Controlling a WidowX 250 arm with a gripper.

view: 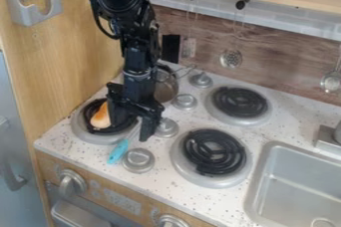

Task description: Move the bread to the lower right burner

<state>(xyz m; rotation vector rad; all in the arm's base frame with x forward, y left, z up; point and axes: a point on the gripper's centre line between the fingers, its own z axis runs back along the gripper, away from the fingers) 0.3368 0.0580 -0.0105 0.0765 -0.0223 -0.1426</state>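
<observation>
- Camera view: the bread [101, 117] lies on the lower left burner [83, 134], left of the tool [131, 132].
- The tool hangs over that burner's right side, its two fingers spread apart; whether it touches the bread I cannot tell.
- A blue-handled utensil [118, 151] lies on the counter [59, 139], just below the tool.
- The lower right burner [179, 166] sits between a round metal knob [138, 160] and the sink [286, 186].
</observation>
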